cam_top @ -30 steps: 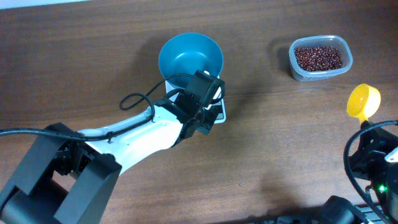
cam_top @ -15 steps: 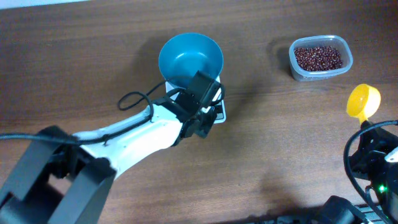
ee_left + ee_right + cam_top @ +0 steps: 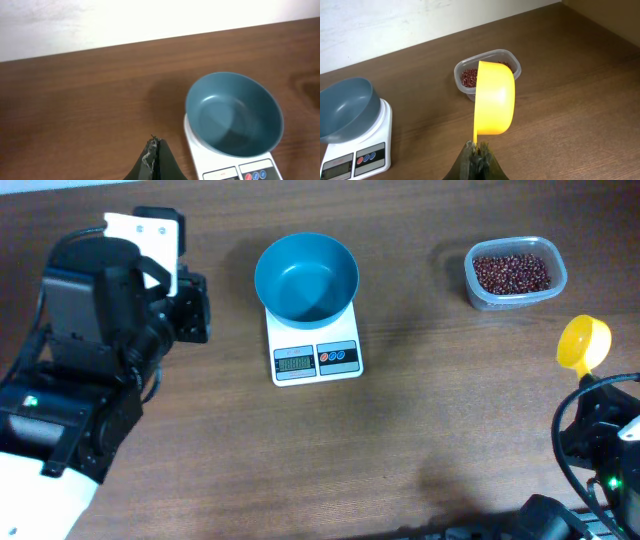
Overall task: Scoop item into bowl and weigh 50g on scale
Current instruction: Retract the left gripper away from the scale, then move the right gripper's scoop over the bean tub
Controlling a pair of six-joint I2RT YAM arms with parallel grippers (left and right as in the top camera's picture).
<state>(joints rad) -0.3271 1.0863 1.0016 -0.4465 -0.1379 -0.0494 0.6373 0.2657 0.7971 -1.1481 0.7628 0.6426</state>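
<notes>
Left pincer [image 3: 156, 148] apart from bowl [image 3: 233, 118]

Closed gripper [image 3: 476, 148] holding yellow scoop [image 3: 495, 100], tub [image 3: 516, 67] of beans [image 3: 470, 78] behind, bowl [image 3: 342, 107] on scale [image 3: 376, 144]

Digits on the scale [image 3: 316, 356] are unreadably small.

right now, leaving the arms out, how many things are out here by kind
bowls: 1, the blue bowl, empty, on the scale
scales: 1, the white scale
tubs: 1, the clear tub, holding the beans
scoops: 1, the yellow scoop
total: 4
</notes>
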